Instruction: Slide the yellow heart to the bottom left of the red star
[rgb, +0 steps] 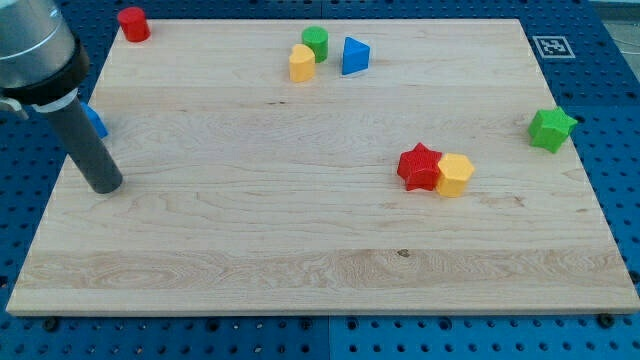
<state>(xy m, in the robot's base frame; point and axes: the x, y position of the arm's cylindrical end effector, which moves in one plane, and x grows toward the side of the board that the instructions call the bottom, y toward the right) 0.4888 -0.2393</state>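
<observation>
The yellow heart lies near the view's top centre, touching a green cylinder and just left of a blue triangle. The red star lies right of centre, with a yellow pentagon-like block touching its right side. My tip rests on the board near the left edge, far from both the heart and the star and touching no block.
A red cylinder stands at the top left corner. A blue block is partly hidden behind my rod at the left edge. A green star lies at the right edge. The wooden board sits on a blue pegboard.
</observation>
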